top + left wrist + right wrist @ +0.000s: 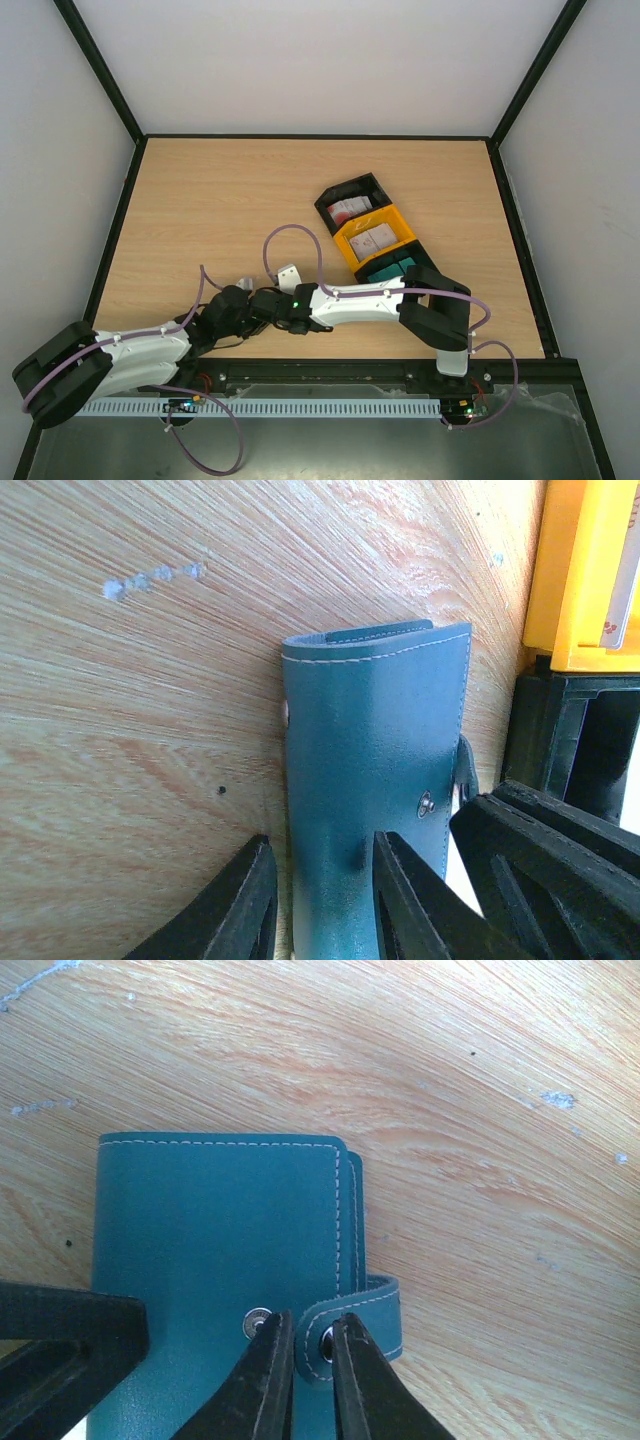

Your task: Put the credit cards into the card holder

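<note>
1. Two sets of jaws are mine, and both are on the small flat teal-blue folding wallet (220, 1230). It is down at the pale wooden table (220, 200), close in front of my arms. I cannot tell if it lies flat or is lifted a bit.
2. My left gripper (320, 852) is clamped on one end of the wallet, with a finger on each side.
3. My right gripper (312, 1322) has its jaws almost together, pinching the little teal snap tab (375, 1305). The tab looks off its round silver stud (258, 1322).
4. The step now, I think, is to open the flap. I should pull the tab up and over slowly, in a curve, not straight out.
5. My left jaws must hold firm, or the whole wallet will slide along with the tab.
6. My pinch is close to the tab's end. If it slips, I should grab deeper, not tug harder.
7. The thin white cards with red marks (348, 210) sit in the black plastic bin (325, 200) and the yellow plastic bin (343, 243), well apart from the wallet. I see no card in the wallet yet.
</note>
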Motion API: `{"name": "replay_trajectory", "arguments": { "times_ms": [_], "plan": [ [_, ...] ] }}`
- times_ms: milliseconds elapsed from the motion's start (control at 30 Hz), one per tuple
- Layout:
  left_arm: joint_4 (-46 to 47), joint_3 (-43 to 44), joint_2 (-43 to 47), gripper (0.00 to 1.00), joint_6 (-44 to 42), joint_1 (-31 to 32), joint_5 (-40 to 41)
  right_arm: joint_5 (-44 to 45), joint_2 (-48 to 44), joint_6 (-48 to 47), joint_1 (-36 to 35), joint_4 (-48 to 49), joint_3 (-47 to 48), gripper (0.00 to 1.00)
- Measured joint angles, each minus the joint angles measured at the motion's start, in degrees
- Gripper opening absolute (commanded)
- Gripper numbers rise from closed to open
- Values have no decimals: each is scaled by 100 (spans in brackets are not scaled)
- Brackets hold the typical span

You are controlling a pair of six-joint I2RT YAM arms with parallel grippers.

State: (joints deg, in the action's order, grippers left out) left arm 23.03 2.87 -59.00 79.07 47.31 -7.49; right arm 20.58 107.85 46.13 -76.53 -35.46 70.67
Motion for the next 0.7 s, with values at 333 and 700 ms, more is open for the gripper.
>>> {"name": "replay_trajectory", "arguments": {
  "times_ms": [333,700],
  "plan": [
    [7,-7,-2,29,0,0,0,61,0,81,0,-52,0,2],
    [39,-11,-2,32,-4,0,-4,-35,-138,83,61,232,-94,2]
  ]
}}
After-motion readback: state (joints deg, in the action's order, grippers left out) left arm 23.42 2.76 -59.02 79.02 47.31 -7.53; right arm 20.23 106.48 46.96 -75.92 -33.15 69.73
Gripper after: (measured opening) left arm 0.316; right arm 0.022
